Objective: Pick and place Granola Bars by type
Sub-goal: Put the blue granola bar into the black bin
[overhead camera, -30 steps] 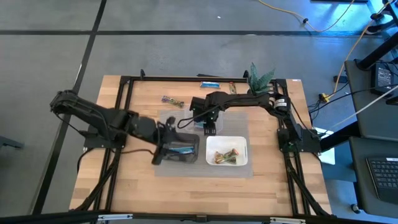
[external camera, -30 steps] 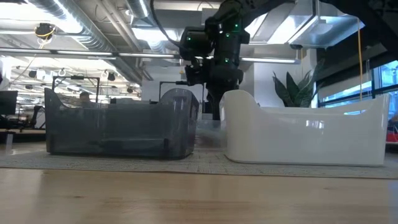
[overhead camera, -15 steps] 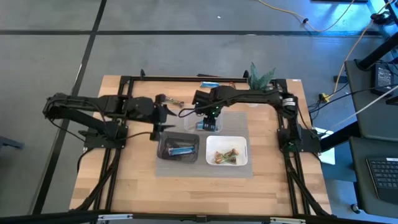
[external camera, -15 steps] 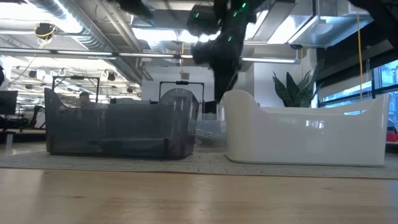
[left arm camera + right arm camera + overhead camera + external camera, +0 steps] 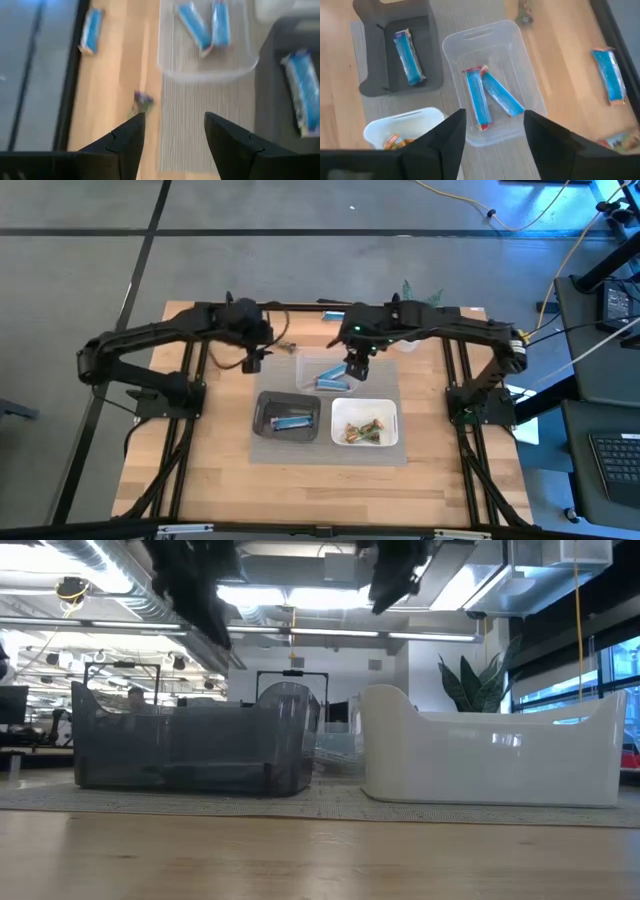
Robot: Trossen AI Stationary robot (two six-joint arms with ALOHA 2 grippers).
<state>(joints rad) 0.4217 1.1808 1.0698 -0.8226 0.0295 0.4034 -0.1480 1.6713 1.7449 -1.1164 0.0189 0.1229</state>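
The clear tray [image 5: 322, 373] holds two bright blue bars [image 5: 490, 96]. One silvery-blue bar [image 5: 293, 421] lies in the black tray [image 5: 268, 418], and green/brown/orange bars [image 5: 364, 429] lie in the white tray [image 5: 388, 420]. A loose blue bar [image 5: 338, 315] lies by the table's far edge; the right wrist view shows another wrapped bar [image 5: 620, 137] near it and one [image 5: 522, 14] beyond the clear tray. My left gripper [image 5: 170, 120] is open, up in the air left of the clear tray. My right gripper [image 5: 492, 117] is open above the clear tray's right side.
The three trays sit on a grey mat [image 5: 330, 455] at mid-table. A small wrapped bar [image 5: 144, 100] lies on the wood beyond the mat's far edge. A potted plant [image 5: 420, 302] stands at the far right corner. A black frame [image 5: 200, 330] rims the table.
My left gripper has come down somewhat from high above the black tray and swung toward the table's far-left side, leaving the silvery-blue bar in the tray. My right gripper has lifted up from the clear tray and shifted slightly right; both arms are now high in the low view.
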